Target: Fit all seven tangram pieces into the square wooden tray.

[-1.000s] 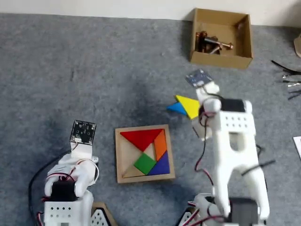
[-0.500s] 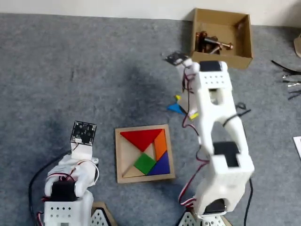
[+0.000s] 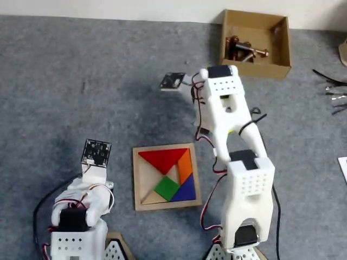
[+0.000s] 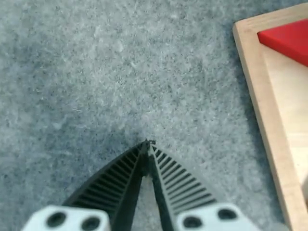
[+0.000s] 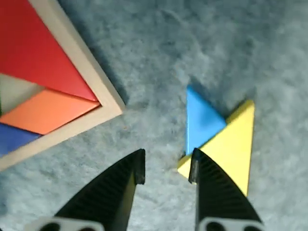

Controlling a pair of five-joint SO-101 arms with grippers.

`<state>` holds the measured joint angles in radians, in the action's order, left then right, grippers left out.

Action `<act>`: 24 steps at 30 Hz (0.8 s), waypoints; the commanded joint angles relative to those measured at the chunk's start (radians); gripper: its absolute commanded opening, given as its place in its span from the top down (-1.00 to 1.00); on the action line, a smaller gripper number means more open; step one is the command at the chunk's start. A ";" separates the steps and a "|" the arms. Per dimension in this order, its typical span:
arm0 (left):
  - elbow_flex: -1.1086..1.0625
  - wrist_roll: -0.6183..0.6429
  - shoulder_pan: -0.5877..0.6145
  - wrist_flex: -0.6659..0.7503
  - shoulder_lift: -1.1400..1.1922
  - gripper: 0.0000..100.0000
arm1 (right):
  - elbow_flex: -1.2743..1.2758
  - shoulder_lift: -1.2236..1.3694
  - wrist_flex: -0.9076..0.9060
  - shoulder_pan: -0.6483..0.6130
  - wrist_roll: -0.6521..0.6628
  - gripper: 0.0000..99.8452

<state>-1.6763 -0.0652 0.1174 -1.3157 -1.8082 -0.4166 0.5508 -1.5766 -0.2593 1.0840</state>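
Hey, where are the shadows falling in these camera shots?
High view: a soft shadow darkens the grey carpet beside the right arm. Right wrist view: a dark strip borders the square wooden tray. Left wrist view: faint shadow beneath the left gripper.

Grey felt tabletop [image 3: 81, 81], pale wall strip [image 3: 108, 8] behind.

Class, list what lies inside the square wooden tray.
Inside the tray: a red triangle, an orange piece, a green square and a dark blue piece. Its left part is bare wood. Nothing covers the inside.
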 commanded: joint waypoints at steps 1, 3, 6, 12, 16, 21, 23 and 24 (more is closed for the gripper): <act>-0.019 0.011 0.015 -0.003 -0.005 0.99 | -0.081 0.008 -0.005 -0.007 0.081 0.69; -0.019 0.011 0.015 -0.003 -0.005 0.99 | -0.116 0.038 -0.005 -0.007 0.109 0.69; -0.019 0.011 0.015 -0.003 -0.005 0.99 | -0.189 0.096 -0.004 -0.007 0.138 0.69; -0.019 0.011 0.015 -0.003 -0.005 0.99 | -0.355 0.245 -0.007 0.002 0.147 0.70; -0.019 0.009 0.016 -0.003 -0.005 0.99 | -0.450 0.349 -0.005 0.021 0.149 0.70; -0.019 0.009 0.016 -0.003 -0.005 0.99 | -0.582 0.438 -0.044 0.036 0.143 0.70; -0.019 0.009 0.016 -0.003 -0.005 0.99 | -0.636 0.461 -0.071 0.038 0.143 0.70; -0.019 0.009 0.016 -0.003 -0.005 0.99 | -0.659 0.469 -0.087 0.038 0.143 0.70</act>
<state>-1.6763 -0.0652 0.1174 -1.3157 -1.8082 -0.9812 1.0173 -1.6395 -0.2486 1.2221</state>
